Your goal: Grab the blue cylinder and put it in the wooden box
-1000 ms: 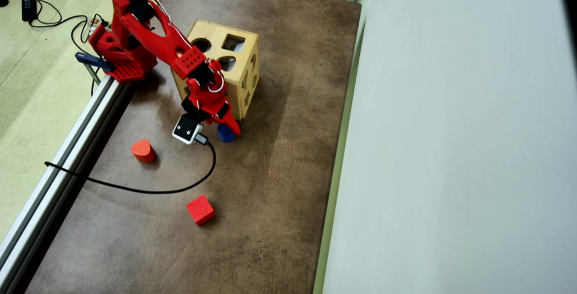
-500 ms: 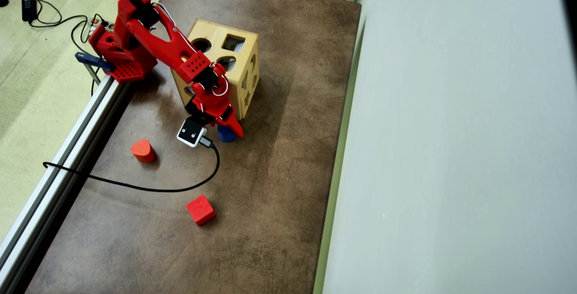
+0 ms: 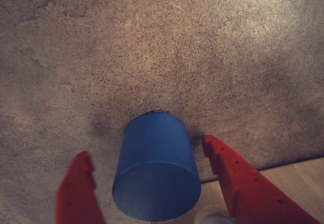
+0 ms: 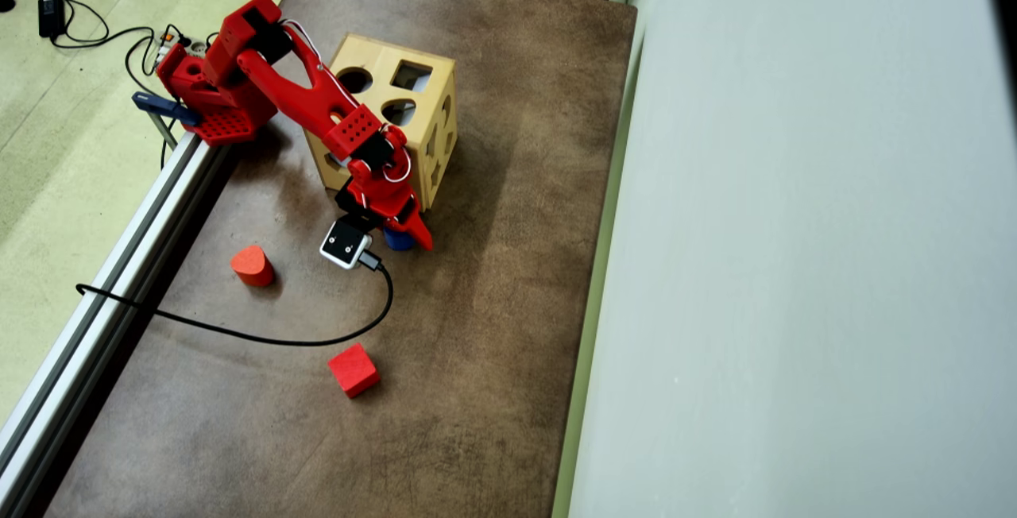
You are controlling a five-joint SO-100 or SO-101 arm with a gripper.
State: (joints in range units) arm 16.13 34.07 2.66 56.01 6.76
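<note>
The blue cylinder (image 3: 156, 168) stands upright on the brown table, between my two red fingers, in the wrist view. My gripper (image 3: 146, 150) is open, with a gap of table showing on each side of the cylinder. In the overhead view the gripper (image 4: 404, 238) hangs right over the blue cylinder (image 4: 396, 242) and hides most of it. The wooden box (image 4: 383, 59), a light-wood cube with cut-outs on top, stands just behind the gripper. Its pale wood (image 3: 298, 176) shows at the lower right of the wrist view.
An orange-red rounded block (image 4: 253, 265) and a red cube (image 4: 353, 369) lie on the table to the left and front. A black cable (image 4: 278, 337) loops from the white wrist camera (image 4: 346, 245) to the aluminium rail (image 4: 103, 295).
In the overhead view the arm has moved only slightly, lowering the gripper over the blue cylinder, which now shows a little less. The blocks and box have not moved.
</note>
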